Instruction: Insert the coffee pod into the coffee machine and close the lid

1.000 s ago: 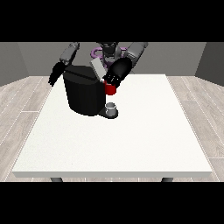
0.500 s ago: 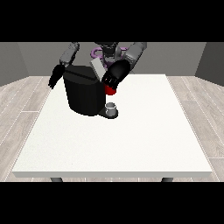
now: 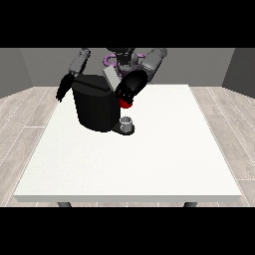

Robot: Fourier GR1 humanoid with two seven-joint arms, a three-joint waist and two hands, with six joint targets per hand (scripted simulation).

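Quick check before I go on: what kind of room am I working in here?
Probably a bare test room rather than a kitchen: a large white table on a wood-plank floor, plain grey walls, and on the table only a black coffee machine.

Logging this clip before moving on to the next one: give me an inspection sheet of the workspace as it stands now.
Surface: white table, mostly bare.
Job's things: black coffee machine at the table's back left in the view; lid raised; a red thing at the machine; a grey thing on the machine's base, cannot tell if it is the pod.
Clutter: nothing seen.
Hands: hand at the view's right at the machine's top; hand at the view's left hangs beside the machine.
Cables: nothing seen.
Surroundings: wood floor, grey walls.
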